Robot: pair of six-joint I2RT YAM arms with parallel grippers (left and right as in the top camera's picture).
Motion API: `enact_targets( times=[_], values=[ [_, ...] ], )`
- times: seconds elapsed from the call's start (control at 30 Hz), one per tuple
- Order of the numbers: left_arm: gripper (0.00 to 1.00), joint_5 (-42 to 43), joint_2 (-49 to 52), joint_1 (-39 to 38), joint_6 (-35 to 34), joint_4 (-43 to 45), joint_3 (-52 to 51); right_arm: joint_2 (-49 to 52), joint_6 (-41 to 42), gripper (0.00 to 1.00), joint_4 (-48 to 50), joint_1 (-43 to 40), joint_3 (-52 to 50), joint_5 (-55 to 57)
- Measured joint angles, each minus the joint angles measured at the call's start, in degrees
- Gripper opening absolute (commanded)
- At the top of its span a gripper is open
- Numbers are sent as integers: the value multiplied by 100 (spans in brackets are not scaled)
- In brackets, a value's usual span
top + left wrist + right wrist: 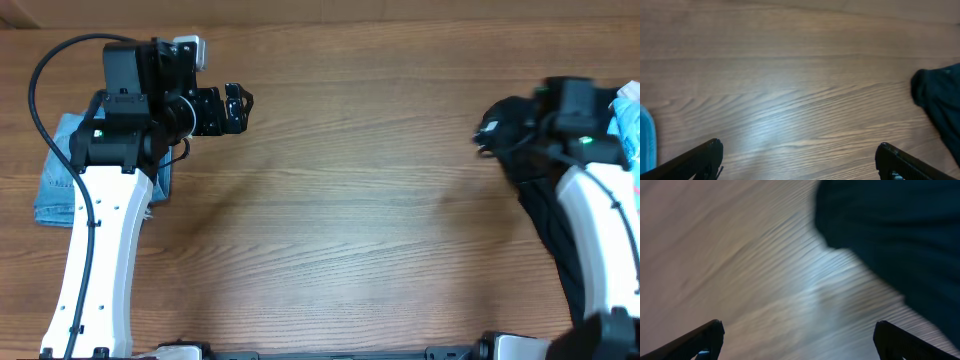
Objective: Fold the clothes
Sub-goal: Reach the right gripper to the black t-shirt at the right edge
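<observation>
A large black garment (545, 215) lies bunched at the table's right side, partly under my right arm. It shows in the right wrist view (890, 230) at the upper right and in the left wrist view (940, 97) at the right edge. A pale-blue printed piece (630, 125) lies at the far right edge. My right gripper (485, 132) is open and empty (799, 325) over bare wood, just left of the black garment. My left gripper (236, 106) is open and empty (799, 147) above the table at the back left.
A folded blue garment (58, 175) lies at the left edge under my left arm; a sliver of it shows in the left wrist view (646, 142). The wooden table (350, 220) spans the view between the two arms.
</observation>
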Motion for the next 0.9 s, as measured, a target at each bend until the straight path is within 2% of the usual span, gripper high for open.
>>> enact_targets(
  times=[0.13,0.27,0.47,0.6,0.77,0.9],
  values=[
    [95,138,0,0,28,92,31,308,-153,87,623,-1113,181,-763],
    [93,166,63,-2,144,7,55,531,-210,87,1034,-1554,205,-1513],
    [94,173,472,-227,179,-101,68,1403,-142,85,1808,-962,234,-1493],
    [94,175,498,-398,240,-120,70,2127,-50,86,2610,-636,238,-1342],
    [94,175,498,-564,308,-129,70,2262,-164,86,3178,-269,243,-1185],
    [94,175,498,-656,308,-140,70,2527,-168,84,3265,101,262,-518]
  ],
)
